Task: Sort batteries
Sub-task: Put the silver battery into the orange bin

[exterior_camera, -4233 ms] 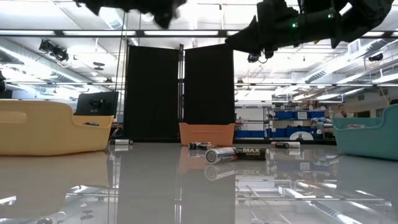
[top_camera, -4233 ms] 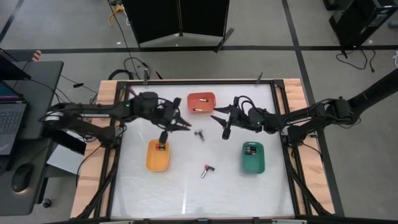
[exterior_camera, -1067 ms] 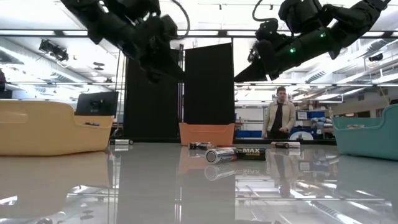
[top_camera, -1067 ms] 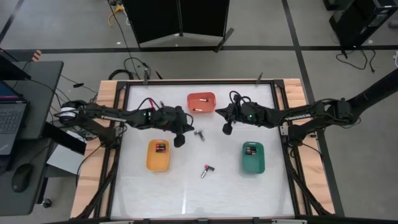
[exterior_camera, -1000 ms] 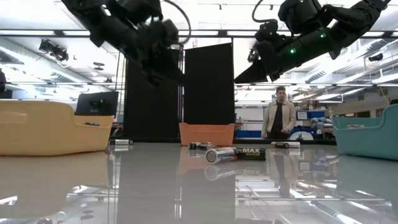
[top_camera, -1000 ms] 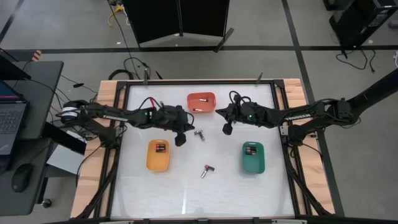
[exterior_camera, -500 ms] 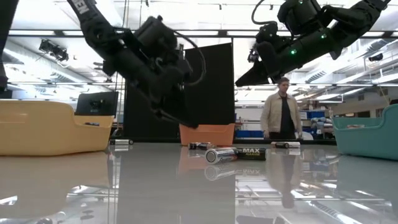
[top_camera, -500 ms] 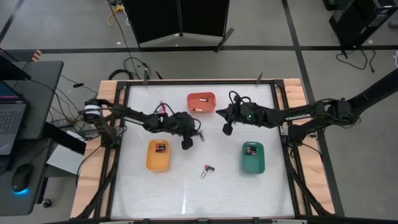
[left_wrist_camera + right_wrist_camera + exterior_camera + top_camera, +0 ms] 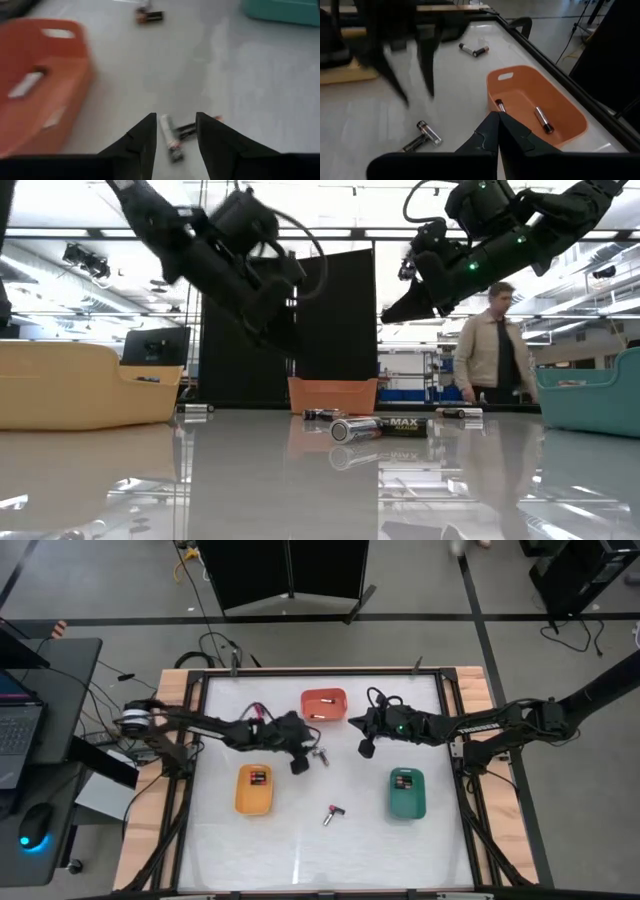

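Loose batteries lie on the white table. A pair (image 9: 320, 755) (image 9: 172, 137) lies side by side at mid-table, and two more (image 9: 333, 813) (image 9: 380, 427) lie nearer the front. My left gripper (image 9: 299, 764) (image 9: 176, 131) hangs open just left of the pair and above it, its fingers (image 9: 145, 140) framing the pair in the left wrist view. My right gripper (image 9: 365, 748) (image 9: 496, 126) is shut and empty, hovering right of the orange tray (image 9: 323, 705). That tray holds two batteries (image 9: 541, 119).
A yellow tray (image 9: 254, 790) at the left and a green tray (image 9: 407, 795) at the right each hold batteries. Two more batteries (image 9: 474, 50) lie near the far left corner. A raised frame (image 9: 448, 740) rims the table. A person (image 9: 495, 345) walks in the room behind.
My left gripper has swung toward the table's right, toward the mid-table battery pair, dipping low and then rising a little. My right gripper has dipped and closed. The person in the room behind has walked to the right.
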